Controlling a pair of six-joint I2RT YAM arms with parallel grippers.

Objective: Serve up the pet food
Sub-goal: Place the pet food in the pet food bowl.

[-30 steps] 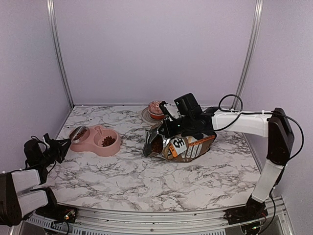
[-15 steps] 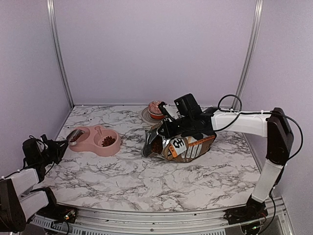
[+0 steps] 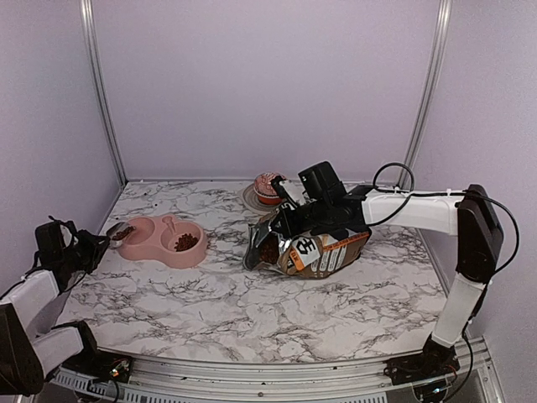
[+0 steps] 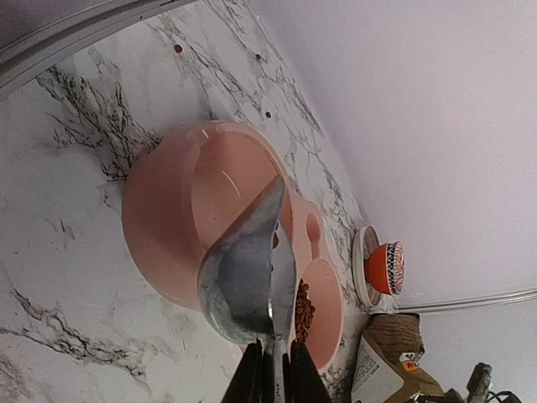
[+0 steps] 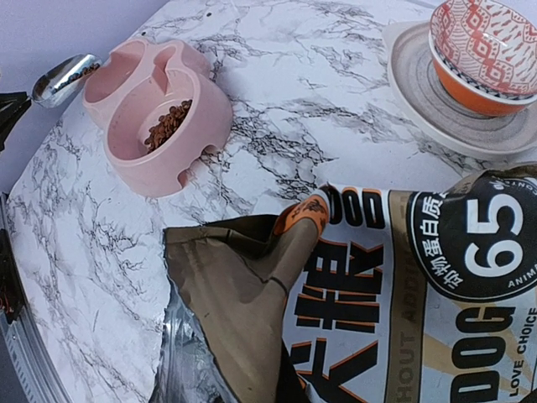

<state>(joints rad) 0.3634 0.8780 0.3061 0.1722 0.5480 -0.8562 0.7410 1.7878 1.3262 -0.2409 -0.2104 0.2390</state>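
Observation:
My left gripper [image 3: 91, 248] [image 4: 274, 383] is shut on the handle of a metal scoop [image 3: 120, 232] [image 4: 247, 277] at the table's left edge. The scoop hangs at the left rim of a pink double bowl [image 3: 159, 249] [image 4: 159, 227] [image 5: 201, 126] and carries a little pet food [image 5: 80, 72]. More pet food [image 3: 186, 242] [image 4: 303, 309] [image 5: 166, 124] lies in the bowl's right half; the left half [image 4: 225, 172] looks bare. My right gripper [image 3: 284, 220] is shut on the top flap of the opened food bag [image 3: 323, 250] [image 5: 403, 285], which lies on its side with kibble [image 3: 268, 250] in its mouth.
An orange bowl with a red-and-white pattern [image 3: 268, 188] [image 5: 487, 59] [image 4: 386, 267] stands on a small plate [image 3: 250, 200] [image 5: 419, 92] behind the bag. Purple walls close the back and sides. The marble tabletop [image 3: 252, 311] runs to the front rail.
My left arm has drawn back to the left, carrying the scoop from above the bowl's left half out to its left rim. The right arm and bag have stayed still.

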